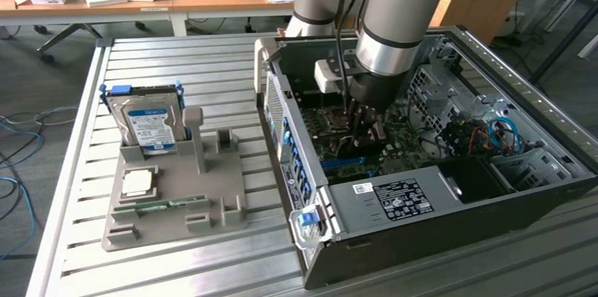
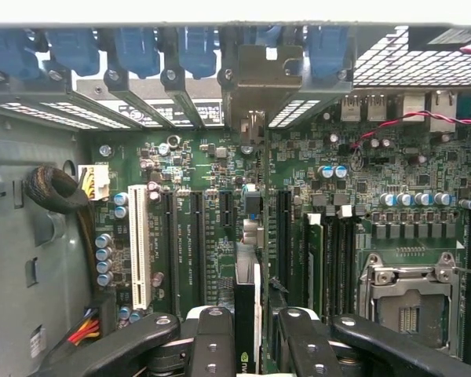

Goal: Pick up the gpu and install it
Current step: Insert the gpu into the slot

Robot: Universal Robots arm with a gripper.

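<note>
Gripper (image 2: pixel 253 349): clamped on the gpu (image 2: pixel 248 294), down inside the case (image 1: pixel 439 248).
Gpu: upright, edge-on over the motherboard (image 2: pixel 377 173), bracket (image 2: pixel 261 82) at the case's rear wall.

Slatted metal table (image 1: pixel 168 59). Open computer case (image 1: pixel 523 192) by its edge on the exterior view's right. Arm (image 1: pixel 397 24) reaches down inside, gripper (image 1: pixel 363 123) low over the motherboard (image 1: pixel 411 143). Grey holder (image 1: pixel 220 202) nearer the opposite edge: hard drive (image 1: pixel 150 122) upright, memory stick (image 1: pixel 164 204) flat.

Exterior view high over open case (image 1: pixel 374 241); wrist view close inside, facing motherboard (image 2: pixel 212 165).
</note>
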